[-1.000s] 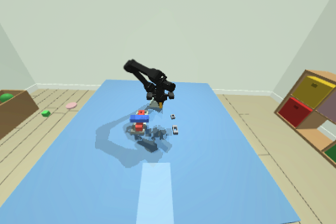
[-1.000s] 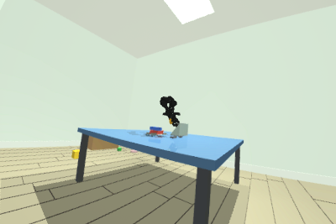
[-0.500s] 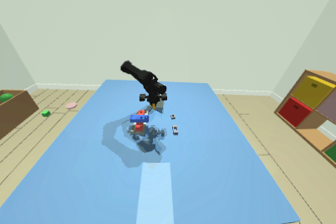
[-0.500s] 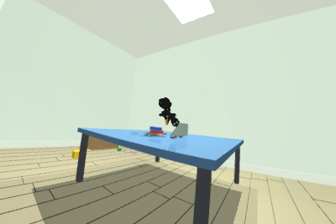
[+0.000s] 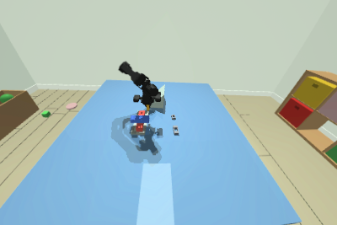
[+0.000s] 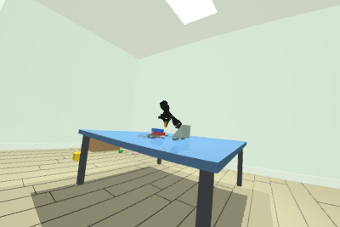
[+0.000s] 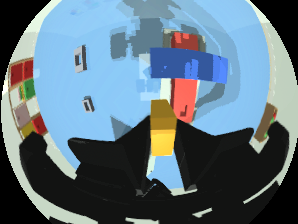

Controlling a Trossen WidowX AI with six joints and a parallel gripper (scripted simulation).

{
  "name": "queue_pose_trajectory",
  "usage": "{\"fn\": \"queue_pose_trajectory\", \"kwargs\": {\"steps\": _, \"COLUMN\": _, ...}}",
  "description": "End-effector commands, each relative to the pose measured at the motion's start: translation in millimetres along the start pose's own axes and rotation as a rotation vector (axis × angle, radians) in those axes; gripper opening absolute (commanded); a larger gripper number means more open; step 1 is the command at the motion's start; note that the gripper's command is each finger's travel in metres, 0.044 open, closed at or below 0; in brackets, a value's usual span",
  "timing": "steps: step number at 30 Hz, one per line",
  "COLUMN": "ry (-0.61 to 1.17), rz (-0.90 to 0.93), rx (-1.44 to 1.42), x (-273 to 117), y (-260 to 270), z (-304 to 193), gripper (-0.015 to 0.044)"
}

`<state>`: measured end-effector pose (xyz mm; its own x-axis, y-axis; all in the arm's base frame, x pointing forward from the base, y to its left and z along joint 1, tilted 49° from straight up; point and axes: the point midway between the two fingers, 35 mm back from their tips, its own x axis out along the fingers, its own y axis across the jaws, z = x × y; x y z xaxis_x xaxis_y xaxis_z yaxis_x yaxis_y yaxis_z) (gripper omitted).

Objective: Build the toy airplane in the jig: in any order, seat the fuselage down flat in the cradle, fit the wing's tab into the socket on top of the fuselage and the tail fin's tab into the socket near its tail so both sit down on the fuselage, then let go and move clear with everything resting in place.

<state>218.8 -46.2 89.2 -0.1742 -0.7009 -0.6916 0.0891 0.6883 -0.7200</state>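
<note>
The red fuselage [image 5: 140, 128] [image 6: 160, 133] [image 7: 184, 102] lies in the grey cradle [image 5: 133, 133], along its length. The blue wing [image 5: 140, 119] [image 6: 157, 130] [image 7: 172, 65] lies crosswise on top of the fuselage; its tab is hidden. My gripper [image 5: 147, 103] [image 6: 166, 121] [image 7: 159, 118] is shut on the yellow tail fin [image 5: 147, 108] [image 6: 166, 124] [image 7: 162, 143]. It holds the fin above the table, near the tail end of the fuselage. In the wrist view the fin appears just left of the tail end, where a small dark socket shows. The fin looks clear of the fuselage.
A grey wedge-shaped block [image 5: 158, 105] [image 6: 184, 132] stands behind the cradle, close to the arm. Two small grey open holders, a larger one [image 5: 176, 127] and a smaller one [image 5: 173, 117], are on the blue table [image 5: 211, 162] to the right of the cradle.
</note>
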Motion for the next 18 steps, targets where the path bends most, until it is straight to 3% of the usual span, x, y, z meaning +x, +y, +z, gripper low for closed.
{"fn": "queue_pose_trajectory", "kwargs": {"steps": 1, "ry": -0.006, "rz": -0.006, "rx": 0.0, "x": 2.1, "y": -12.3, "z": -4.1, "gripper": 0.0}}
{"fn": "queue_pose_trajectory", "kwargs": {"steps": 18, "ry": 0.005, "rz": -0.038, "rx": 0.013, "x": 16.1, "y": -54.0, "z": -24.3, "gripper": 0.0}}
